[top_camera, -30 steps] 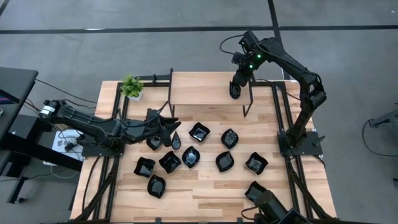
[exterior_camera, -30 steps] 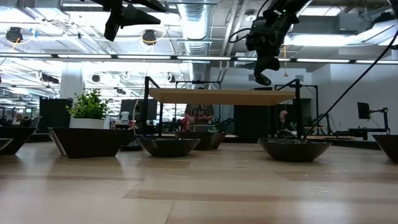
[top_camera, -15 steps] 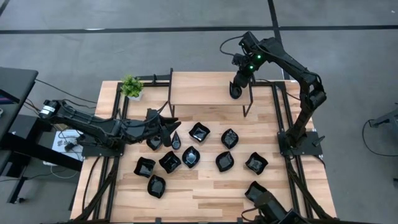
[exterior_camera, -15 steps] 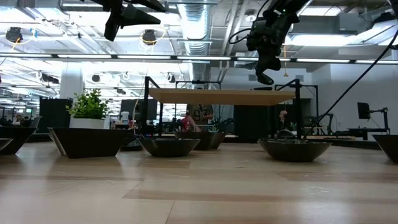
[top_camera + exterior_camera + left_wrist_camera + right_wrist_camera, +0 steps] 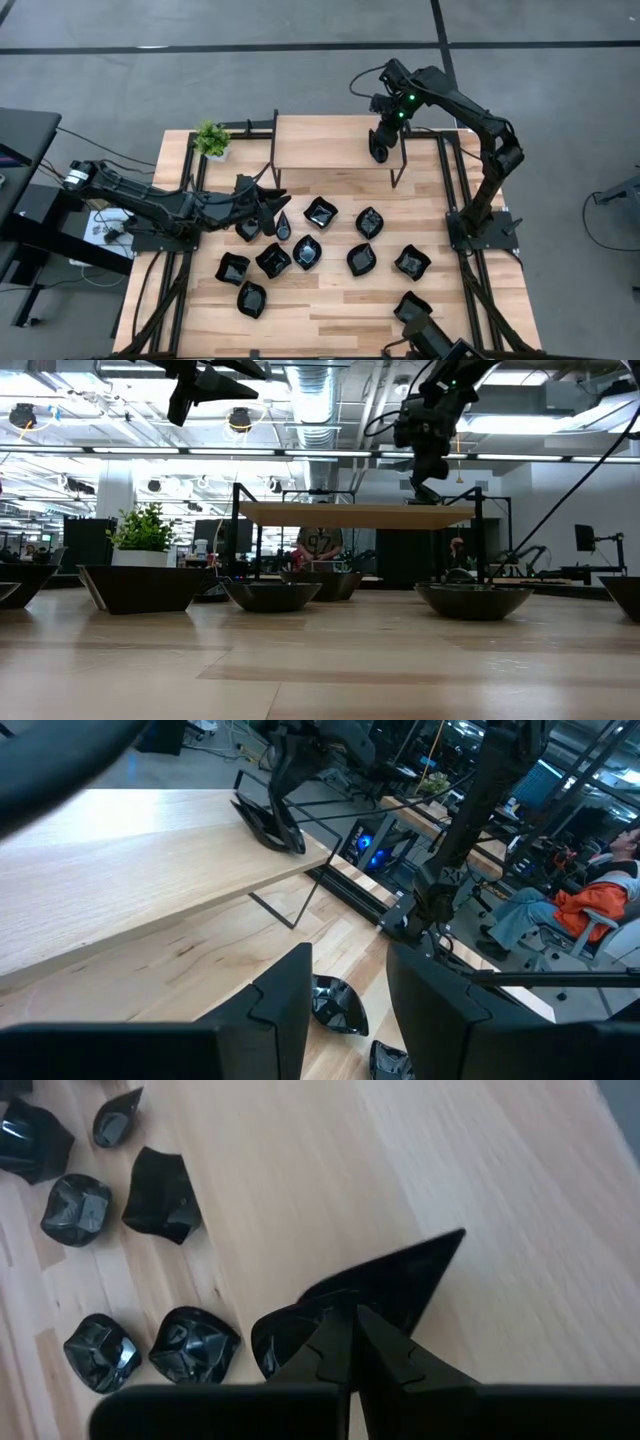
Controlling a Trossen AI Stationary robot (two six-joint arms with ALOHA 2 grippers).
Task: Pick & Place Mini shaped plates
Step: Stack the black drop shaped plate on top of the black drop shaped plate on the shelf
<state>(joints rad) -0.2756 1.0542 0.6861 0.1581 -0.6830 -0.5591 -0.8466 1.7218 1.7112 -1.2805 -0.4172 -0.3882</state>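
Observation:
A black teardrop-shaped mini plate point(image 5: 400, 1285) hangs just over the right end of the raised wooden shelf point(image 5: 330, 142), with my right gripper point(image 5: 352, 1325) shut on it. In the left wrist view the same plate point(image 5: 265, 820) stands tilted at the shelf's edge. Several more black mini shaped plates point(image 5: 320, 212) rest on their bases on the table below. My left gripper point(image 5: 272, 205) hovers open over the table's left half, above the plates, with nothing between its fingers point(image 5: 285, 1005). My right gripper pinches the plate near its narrow, pointed end point(image 5: 318, 1318) between its two fingers. The fingers slant down from above. The plate is tilted, its rounded end point(image 5: 455, 1240) away from the fingers and close over the shelf top. Whether the plate touches the shelf, I cannot tell.
A small green potted plant point(image 5: 211, 140) stands at the table's far left corner. The shelf's thin black legs point(image 5: 398, 172) stand on the table's far part. Bare wood point(image 5: 330, 315) lies along the table's near edge. A seated person point(image 5: 585, 905) is beyond the table.
My right gripper has sunk slightly with the plate toward the shelf top, still shut on it.

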